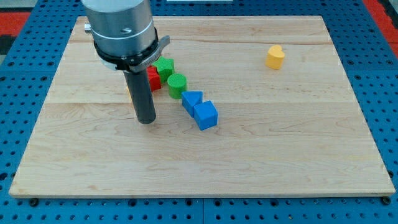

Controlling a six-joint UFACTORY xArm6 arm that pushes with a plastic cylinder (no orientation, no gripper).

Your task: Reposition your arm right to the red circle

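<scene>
My tip (146, 121) rests on the wooden board at the view's left of centre. A red block (153, 78) shows just behind the rod, up and slightly right of the tip. The rod hides most of it, so I cannot make out its shape. The tip stands apart from it, lower in the view.
A green star-like block (164, 66) and a green cylinder (176, 84) sit right of the red block. A blue triangle (191, 99) and a blue cube (206, 115) trail down-right. A yellow heart (275, 56) lies at the upper right. A sliver of a yellow block (127, 91) shows left of the rod.
</scene>
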